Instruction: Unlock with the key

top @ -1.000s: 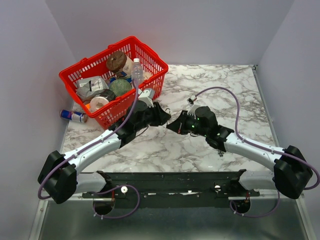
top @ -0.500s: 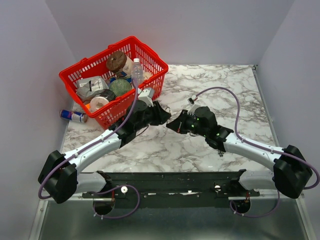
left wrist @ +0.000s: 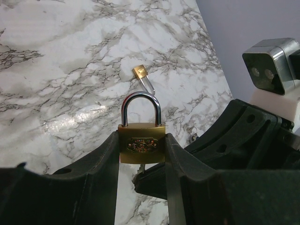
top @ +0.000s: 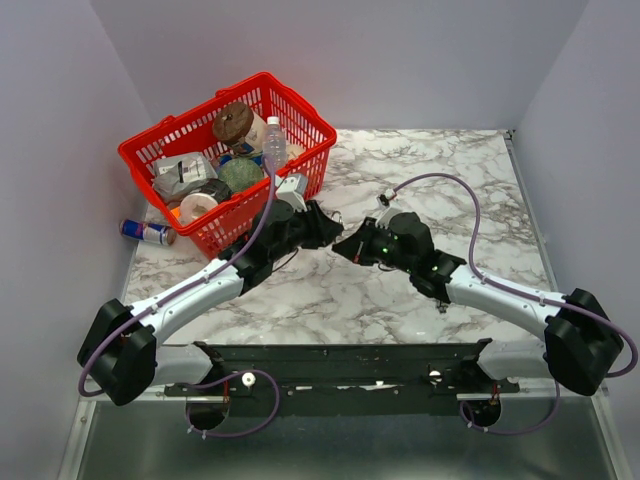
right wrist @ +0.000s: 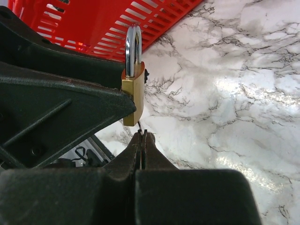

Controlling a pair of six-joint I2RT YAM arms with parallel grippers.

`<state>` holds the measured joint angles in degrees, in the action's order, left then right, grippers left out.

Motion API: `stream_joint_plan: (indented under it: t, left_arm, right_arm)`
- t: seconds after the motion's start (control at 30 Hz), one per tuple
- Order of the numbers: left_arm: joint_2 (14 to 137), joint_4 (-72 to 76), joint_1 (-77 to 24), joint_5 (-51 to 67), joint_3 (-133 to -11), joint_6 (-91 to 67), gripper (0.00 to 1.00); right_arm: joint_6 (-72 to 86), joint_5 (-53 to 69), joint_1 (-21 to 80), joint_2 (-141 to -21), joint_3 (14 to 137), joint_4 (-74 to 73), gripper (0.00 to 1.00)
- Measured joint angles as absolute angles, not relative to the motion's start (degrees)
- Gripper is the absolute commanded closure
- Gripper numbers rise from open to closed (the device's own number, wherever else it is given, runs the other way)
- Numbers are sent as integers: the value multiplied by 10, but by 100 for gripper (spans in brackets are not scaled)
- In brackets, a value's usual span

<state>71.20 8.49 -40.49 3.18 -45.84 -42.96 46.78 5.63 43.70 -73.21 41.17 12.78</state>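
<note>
Above the middle of the surface (top: 350,300), the right pincer (right wrist: 142,137), clenched on the key (right wrist: 141,127), edges its blade closer to the base of the padlock (left wrist: 141,145) grasped by the left pincer (left wrist: 141,138). Insertion appears under way, though the shackle (left wrist: 140,95) is still shut.

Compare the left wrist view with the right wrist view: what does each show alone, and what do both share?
Left wrist only: the brass padlock seen from its embossed front, a small brass item lying on the marble beyond it, and a silver camera module. Right wrist only: the red basket. Shared: the shut right end effector pinching the key, only a thin blade showing at the padlock's underside, and the padlock, shackle closed, clamped in the left end effector above the marble table.
</note>
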Motion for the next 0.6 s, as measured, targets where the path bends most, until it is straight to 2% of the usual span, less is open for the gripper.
stream_joint_plan:
  t: [0.6]
  left_arm:
    - [722, 110, -417, 17, -458, -414, 100]
  right_arm:
    - [468, 56, 418, -722, 411, 128, 99]
